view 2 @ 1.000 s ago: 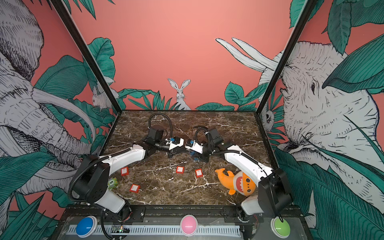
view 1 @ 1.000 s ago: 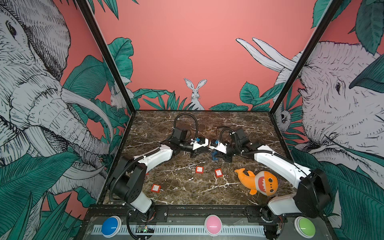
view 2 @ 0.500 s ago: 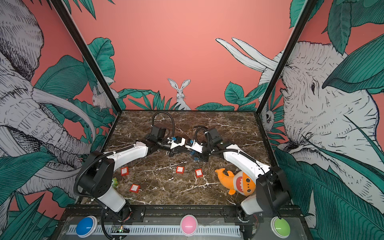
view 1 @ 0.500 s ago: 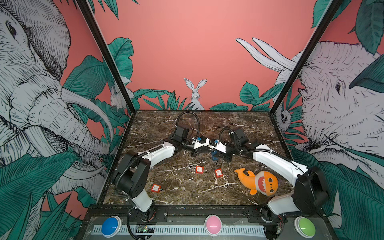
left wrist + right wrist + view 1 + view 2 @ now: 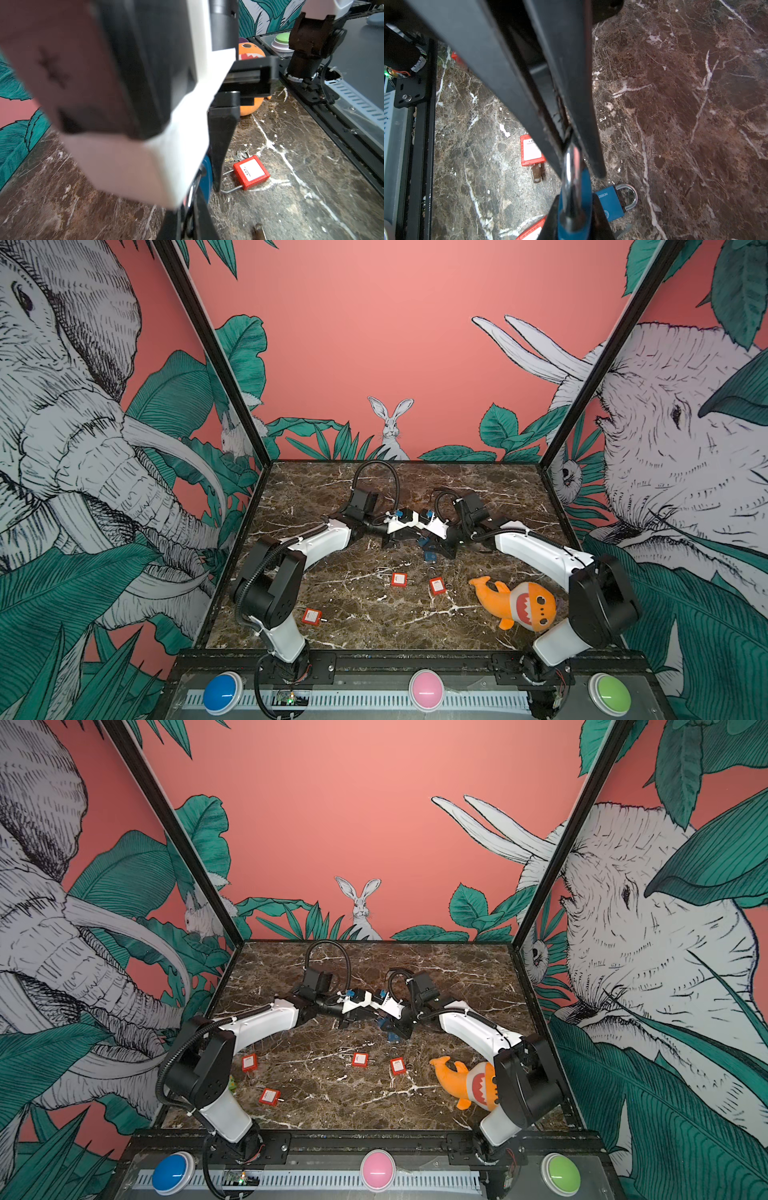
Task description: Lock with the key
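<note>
A blue padlock (image 5: 574, 218) is held off the table, body clamped in my right gripper (image 5: 575, 199), silver shackle (image 5: 571, 164) pointing away from it. My left gripper (image 5: 579, 172) comes in from the opposite side, its black fingers shut on either side of that shackle. In the left wrist view the right gripper's body blocks most of the frame; my left gripper (image 5: 190, 199) shows a silver strip between its fingers beside the blue body (image 5: 205, 176). In both top views the grippers meet mid-table (image 5: 417, 538) (image 5: 376, 1016). No key shows in this padlock.
A second blue padlock (image 5: 612, 203) lies shut on the marble below the grippers. Red padlocks (image 5: 399, 579) (image 5: 436, 585) (image 5: 311, 616) lie nearer the front; one (image 5: 532, 152) has a key (image 5: 536, 174) by it. An orange shark plush (image 5: 515, 603) lies front right.
The left arm has swung its elbow a little inward and its gripper has edged slightly toward the right gripper. The right arm has swung its elbow inward, and both grips look unchanged.
</note>
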You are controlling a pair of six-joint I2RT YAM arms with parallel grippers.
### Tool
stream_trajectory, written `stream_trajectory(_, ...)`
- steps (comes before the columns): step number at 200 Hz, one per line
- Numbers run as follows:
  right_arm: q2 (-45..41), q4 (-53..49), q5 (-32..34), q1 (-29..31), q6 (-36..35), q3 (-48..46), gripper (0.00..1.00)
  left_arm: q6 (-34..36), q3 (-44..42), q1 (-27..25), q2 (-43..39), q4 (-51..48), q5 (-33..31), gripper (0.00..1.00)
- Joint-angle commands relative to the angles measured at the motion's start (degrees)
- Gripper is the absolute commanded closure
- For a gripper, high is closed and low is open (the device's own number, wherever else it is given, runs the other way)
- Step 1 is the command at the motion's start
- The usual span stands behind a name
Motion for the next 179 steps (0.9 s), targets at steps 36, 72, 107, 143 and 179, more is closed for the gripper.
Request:
stream_trajectory(36,0.02,32.97,-7.85,-0.72,7.42,9.05,1.00,5.55,-1.25,-6.20,2.49,-7.98,12.53,1.00)
stream_trajectory(72,-1.24,34.35,-8.47,-1.99,8.46,8.40,1.00,9.24,-1.02,-6.24,2.81,-12.93,12.33,1.00)
stream_trajectory(107,-3.02,33.09,-10.90,-3.29,8.68,7.88,1.00,13.32,-1.26,-6.25,2.44,-18.22,10.80,1.00)
stream_trajectory(143,-4.86,31.87,-12.08,-4.34,8.89,6.15,1.00,15.39,-1.05,-5.55,2.07,-21.14,10.85,1.00)
stream_trajectory(179,-5.36,28.07,-11.80,-4.37,5.30,7.59,1.00,20.70,1.77,-5.50,3.94,-28.74,11.29,1.00)
